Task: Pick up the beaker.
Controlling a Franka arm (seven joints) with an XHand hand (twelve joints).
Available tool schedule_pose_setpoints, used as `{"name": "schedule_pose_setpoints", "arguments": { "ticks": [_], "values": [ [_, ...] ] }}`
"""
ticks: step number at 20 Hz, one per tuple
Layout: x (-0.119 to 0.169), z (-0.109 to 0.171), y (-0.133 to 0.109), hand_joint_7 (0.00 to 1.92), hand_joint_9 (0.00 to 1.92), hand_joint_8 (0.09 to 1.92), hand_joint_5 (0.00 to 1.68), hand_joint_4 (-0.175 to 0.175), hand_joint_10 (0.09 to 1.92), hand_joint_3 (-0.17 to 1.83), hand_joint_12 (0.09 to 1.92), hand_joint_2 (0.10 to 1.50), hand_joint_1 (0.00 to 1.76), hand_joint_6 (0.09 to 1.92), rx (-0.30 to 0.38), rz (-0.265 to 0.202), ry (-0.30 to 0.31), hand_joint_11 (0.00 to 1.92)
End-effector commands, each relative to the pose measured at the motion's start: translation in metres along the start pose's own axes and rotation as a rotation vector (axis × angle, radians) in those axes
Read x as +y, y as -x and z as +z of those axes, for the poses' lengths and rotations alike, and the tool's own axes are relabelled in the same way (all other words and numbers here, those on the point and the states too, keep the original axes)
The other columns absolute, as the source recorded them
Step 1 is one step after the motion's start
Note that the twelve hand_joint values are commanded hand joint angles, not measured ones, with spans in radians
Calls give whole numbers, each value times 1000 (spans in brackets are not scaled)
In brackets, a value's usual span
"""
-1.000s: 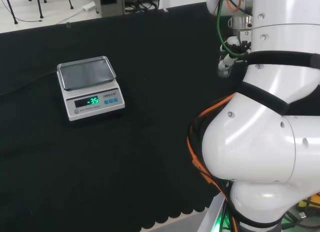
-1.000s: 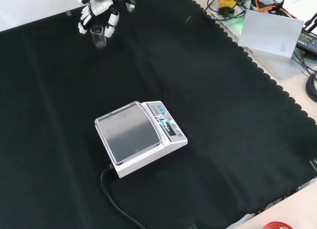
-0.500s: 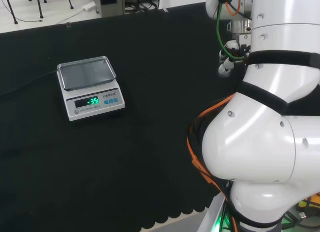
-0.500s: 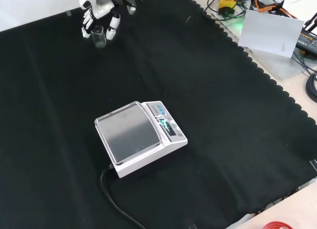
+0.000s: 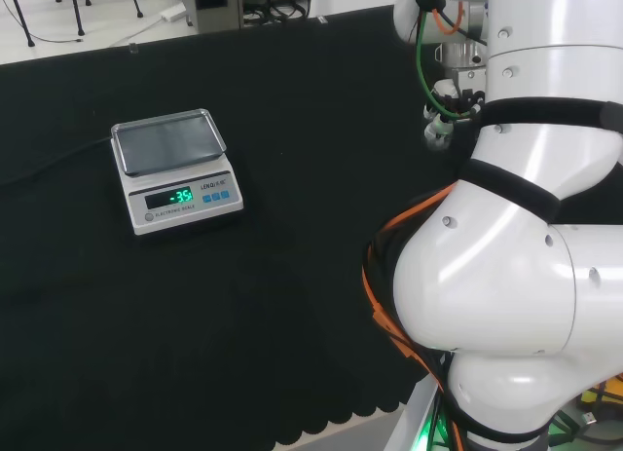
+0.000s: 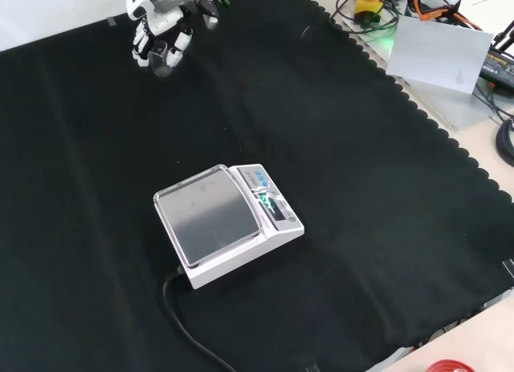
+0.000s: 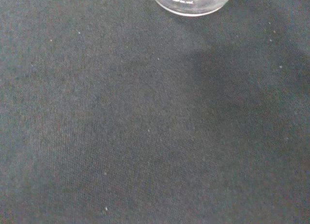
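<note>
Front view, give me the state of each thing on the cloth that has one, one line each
beaker: upright on the cloth, looks empty, fingers on either side.
hand: above the beaker, fingers curled around it.
scale: powered on, display lit, pan empty, cable attached.

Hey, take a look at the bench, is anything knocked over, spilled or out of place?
Nothing stands out. The scale sits flat mid-cloth with its pan bare, its cable trailing off the near edge. The beaker stands upright on the cloth between the fingers of the hand. No spill shows.
</note>
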State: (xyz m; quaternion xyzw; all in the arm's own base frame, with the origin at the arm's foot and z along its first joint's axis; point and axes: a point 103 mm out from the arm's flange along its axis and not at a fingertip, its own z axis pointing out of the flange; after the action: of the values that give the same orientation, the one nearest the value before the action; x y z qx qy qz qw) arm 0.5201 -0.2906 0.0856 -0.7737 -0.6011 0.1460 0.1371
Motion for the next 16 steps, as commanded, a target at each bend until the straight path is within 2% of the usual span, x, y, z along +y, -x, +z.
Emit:
{"name": "schedule_pose_setpoints", "arguments": {
  "ticks": [1, 7, 16],
  "values": [
    [3, -4, -4, 312, 636, 731, 451, -82, 759, -175, 1290, 1191, 1030, 743, -1, -5, 23, 498],
    [0, -13, -8, 398, 741, 772, 510, -115, 733, -175, 1235, 1255, 1060, 893, -8, -20, 57, 616],
    [-13, -39, -25, 451, 805, 797, 567, -129, 721, -175, 1203, 1289, 1069, 953, -76, -40, 63, 685]
  ]
}}
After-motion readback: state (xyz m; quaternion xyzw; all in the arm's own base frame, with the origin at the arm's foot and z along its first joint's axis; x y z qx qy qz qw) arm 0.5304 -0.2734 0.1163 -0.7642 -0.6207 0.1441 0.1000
